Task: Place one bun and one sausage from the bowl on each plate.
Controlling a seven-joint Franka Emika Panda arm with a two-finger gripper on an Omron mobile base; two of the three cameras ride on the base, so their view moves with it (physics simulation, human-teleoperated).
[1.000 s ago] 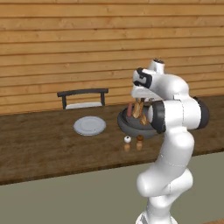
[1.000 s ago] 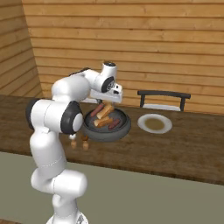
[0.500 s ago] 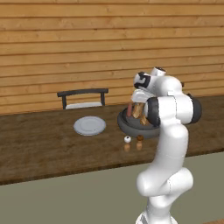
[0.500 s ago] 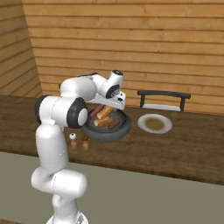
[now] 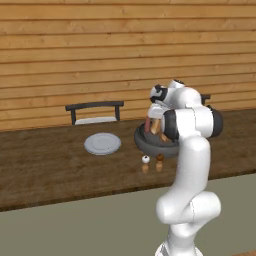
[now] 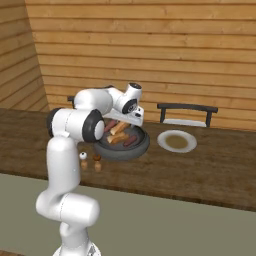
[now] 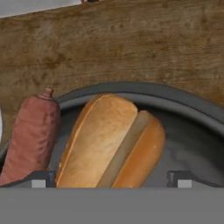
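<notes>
The dark-grey bowl (image 5: 144, 147) (image 6: 121, 153) sits on the wooden counter and holds buns and sausages. In the hand view a split bun (image 7: 111, 142) lies inside the bowl rim (image 7: 144, 89), with a reddish sausage (image 7: 30, 133) beside it. My gripper (image 7: 111, 179) (image 5: 155, 119) (image 6: 131, 119) hangs low over the bowl, open, with its fingertips (image 7: 41, 178) wide apart on either side of the bun. One light-grey plate (image 5: 102, 143) (image 6: 176, 141) lies bare on the counter beside the bowl. The other plate is on the bowl's other side.
Two small shakers (image 5: 145, 164) (image 6: 84, 160) stand on the counter in front of the bowl. A dark-backed chair (image 5: 94, 112) (image 6: 186, 113) stands behind the plate, against the wooden wall. The counter's front edge runs just below the shakers.
The hand has sunk lower toward the bowl and the arm's elbow has swung over. Bowl, plate and shakers have stayed put.
</notes>
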